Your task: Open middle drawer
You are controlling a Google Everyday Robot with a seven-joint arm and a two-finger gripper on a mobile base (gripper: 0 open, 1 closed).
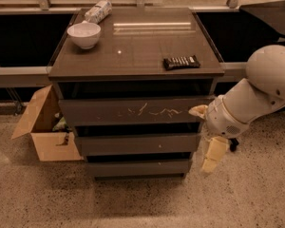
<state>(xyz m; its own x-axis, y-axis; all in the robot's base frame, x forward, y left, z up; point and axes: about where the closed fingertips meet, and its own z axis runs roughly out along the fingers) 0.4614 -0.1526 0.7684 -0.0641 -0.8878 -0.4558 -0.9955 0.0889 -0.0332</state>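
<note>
The dark grey-brown cabinet [133, 46] has three drawer fronts. The middle drawer [137, 144] is a plain flat front, pushed in, below the taller front with white scratch marks [147, 111] and above the slim bottom front [137, 168]. My gripper [203, 139] is at the cabinet's right side, level with the middle drawer. It is open, with one cream finger [198, 110] by the scratched front's right end and the other [212, 156] hanging down beside the lower drawers. It holds nothing.
On the cabinet top are a white bowl [84, 34], a lying bottle [98, 11] and a dark snack bar [181, 61]. An open cardboard box [45, 129] stands on the floor left of the cabinet. Speckled floor lies in front.
</note>
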